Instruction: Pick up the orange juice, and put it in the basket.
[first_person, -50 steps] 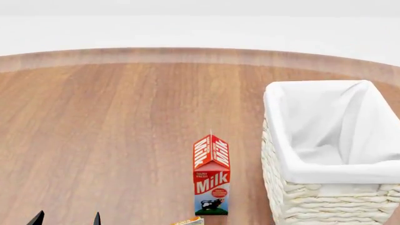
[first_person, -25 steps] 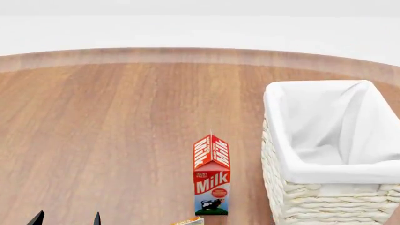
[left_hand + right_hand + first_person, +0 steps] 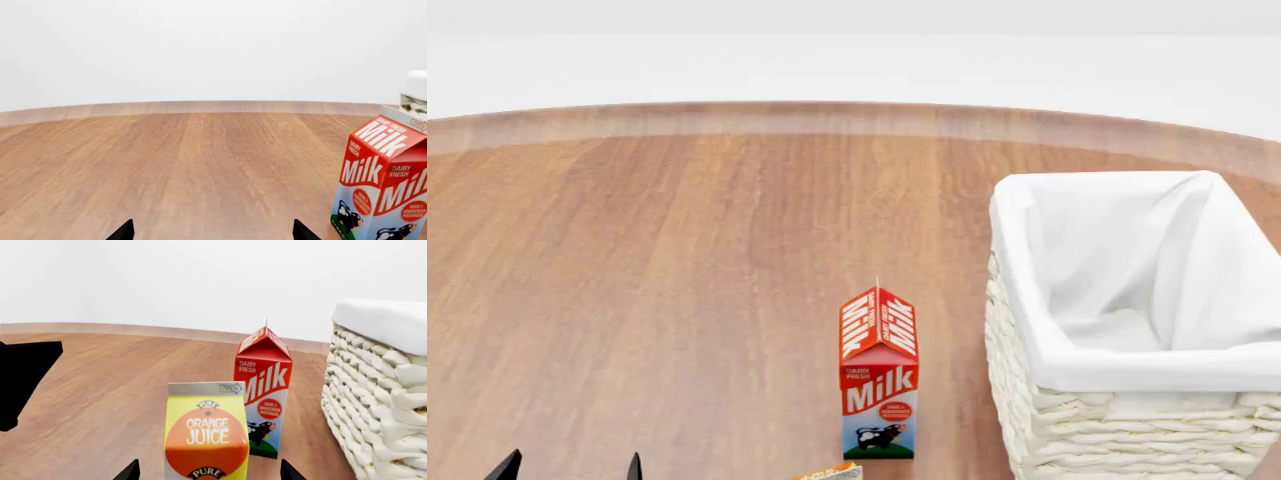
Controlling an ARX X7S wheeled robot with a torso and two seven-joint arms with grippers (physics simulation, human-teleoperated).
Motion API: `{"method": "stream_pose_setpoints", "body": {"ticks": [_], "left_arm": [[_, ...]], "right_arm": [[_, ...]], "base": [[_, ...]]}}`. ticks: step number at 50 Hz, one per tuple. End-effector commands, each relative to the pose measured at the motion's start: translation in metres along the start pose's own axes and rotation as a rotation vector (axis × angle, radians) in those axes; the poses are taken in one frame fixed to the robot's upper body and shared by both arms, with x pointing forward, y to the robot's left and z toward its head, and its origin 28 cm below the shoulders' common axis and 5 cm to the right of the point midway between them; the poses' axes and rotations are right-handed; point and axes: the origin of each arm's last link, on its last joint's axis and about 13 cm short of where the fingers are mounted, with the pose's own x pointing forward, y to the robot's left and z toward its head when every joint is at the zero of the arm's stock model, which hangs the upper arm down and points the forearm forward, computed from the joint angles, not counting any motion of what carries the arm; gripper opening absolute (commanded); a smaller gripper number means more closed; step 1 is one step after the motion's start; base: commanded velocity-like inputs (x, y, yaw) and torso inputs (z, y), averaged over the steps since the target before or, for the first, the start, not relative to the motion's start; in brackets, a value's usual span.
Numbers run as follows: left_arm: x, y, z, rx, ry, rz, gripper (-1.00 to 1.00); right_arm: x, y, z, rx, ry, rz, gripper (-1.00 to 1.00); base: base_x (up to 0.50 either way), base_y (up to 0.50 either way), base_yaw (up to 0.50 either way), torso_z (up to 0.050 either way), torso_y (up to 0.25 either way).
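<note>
From the head view, only the top corner of the juice (image 3: 829,472) is seen at the bottom edge, just in front of the upright milk (image 3: 878,375). The basket (image 3: 1014,400) stands to the milk's right, near but apart, its lined mouth open upward so a carton can be lowered in from above. Two dark fingertips of the left hand (image 3: 567,467) are seen at the bottom left, spread apart with nothing between them. The table (image 3: 667,260) lies bare beyond, up to its curved far edge.

Through the left wrist view, the left hand's tips (image 3: 212,232) are held wide over bare wood, and the milk (image 3: 383,185) stands off to one side, outside them.

Through the right wrist view, the juice (image 3: 207,432) is centred upright and close, framed between the spread tips of the right hand (image 3: 209,471), which grips nothing (a pre-grasp line-up, it would seem). The milk (image 3: 263,395) stands just behind the juice and the basket wall (image 3: 373,390) rises beside it, so room for a sideways carry is judged tight; lifting first, then crossing over the rim, is judged the safer course.
</note>
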Motion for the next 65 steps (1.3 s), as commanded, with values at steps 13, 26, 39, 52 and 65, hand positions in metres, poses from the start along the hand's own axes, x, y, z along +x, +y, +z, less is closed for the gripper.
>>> {"method": "stream_pose_setpoints", "body": {"ticks": [13, 26, 39, 52, 65], "left_arm": [[0.000, 0.000, 0.000, 0.000, 0.000, 0.000, 1.00], [0.000, 0.000, 0.000, 0.000, 0.000, 0.000, 1.00], [0.000, 0.000, 0.000, 0.000, 0.000, 0.000, 1.00], [0.000, 0.000, 0.000, 0.000, 0.000, 0.000, 1.00], [0.000, 0.000, 0.000, 0.000, 0.000, 0.000, 1.00]], "right_arm": [[0.012, 0.001, -0.007, -0.009, 0.015, -0.005, 1.00], [0.016, 0.002, -0.009, -0.008, 0.018, -0.006, 1.00], [0.021, 0.003, -0.008, -0.006, 0.019, -0.006, 1.00], [0.024, 0.002, -0.009, -0.008, 0.021, -0.012, 1.00], [0.029, 0.004, -0.014, -0.013, 0.039, -0.005, 1.00]], "base": [[0.00, 0.00, 0.00, 0.000, 0.000], [0.00, 0.00, 0.00, 0.000, 0.000], [0.00, 0.00, 0.00, 0.000, 0.000], [0.00, 0.00, 0.00, 0.000, 0.000], [0.00, 0.00, 0.00, 0.000, 0.000]]}}
